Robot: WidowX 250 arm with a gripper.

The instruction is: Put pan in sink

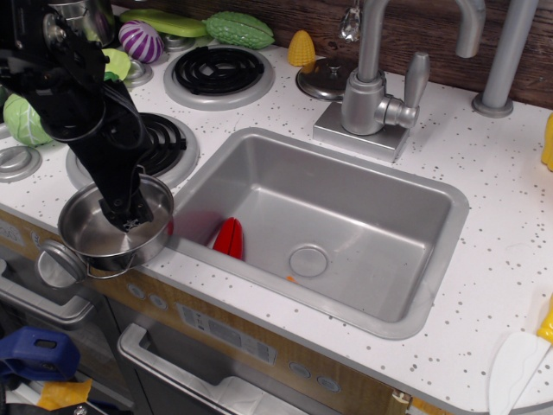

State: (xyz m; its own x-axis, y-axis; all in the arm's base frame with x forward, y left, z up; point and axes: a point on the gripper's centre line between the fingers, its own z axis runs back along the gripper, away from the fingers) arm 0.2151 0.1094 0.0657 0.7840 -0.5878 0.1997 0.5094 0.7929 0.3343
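Note:
The pan, a small shiny steel pot with a thin wire loop handle, is at the counter's front left edge. It overlaps the front burner and hangs slightly past the edge. My black gripper reaches down into it from the upper left. The fingers are open inside the pan, toward its middle, and hold nothing. The sink, a grey rectangular basin with a round drain, lies just to the right of the pan.
A red object lies in the sink's near left corner. A faucet stands behind the sink, with a flat steel lid beside it. Toy vegetables and a rear burner are at the back left.

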